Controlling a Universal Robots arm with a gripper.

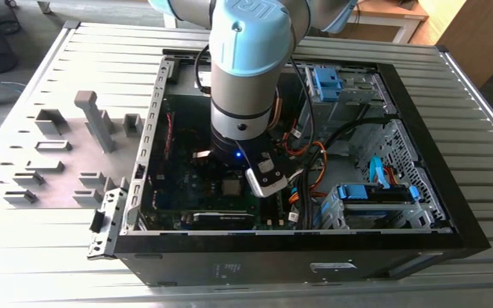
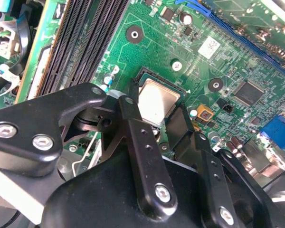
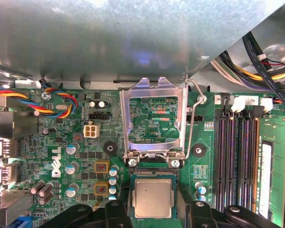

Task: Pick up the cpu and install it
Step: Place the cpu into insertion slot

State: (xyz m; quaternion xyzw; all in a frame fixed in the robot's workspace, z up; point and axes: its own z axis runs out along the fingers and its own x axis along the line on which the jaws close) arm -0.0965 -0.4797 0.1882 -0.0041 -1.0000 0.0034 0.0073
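Interior of one open computer case (image 1: 255, 247), a black-rimmed sheet-metal box lying on a ribbed metal table (image 1: 477, 115). One robot arm (image 1: 246, 64), built of grey tubes with pale blue joint caps, reached down into the case. Beside the case in the exterior view lay a flat grey plate carrying several grey plastic holder blocks (image 1: 58, 122).

The single gripper (image 2: 154, 108) was matt black, and its two fingers (image 2: 133, 137) were flat bars fastened with bright screws. They stood spread apart, one on each side of the cpu (image 3: 153, 198) and just beside its opposite edges.

The one cpu, a thin square chip with a brushed silvery-grey top on a green rim, lay flat inside the dark square socket (image 2: 161, 79) on the green motherboard (image 3: 204, 142). One load plate (image 3: 154, 89), an open frame of shiny stamped metal, stood hinged up from the socket, so the chip was uncovered.

In the first wrist view, four long dark memory slots (image 3: 232, 156) ran in two pairs beside the socket. Two brown square components (image 3: 101, 167) sat among small cylindrical capacitors.
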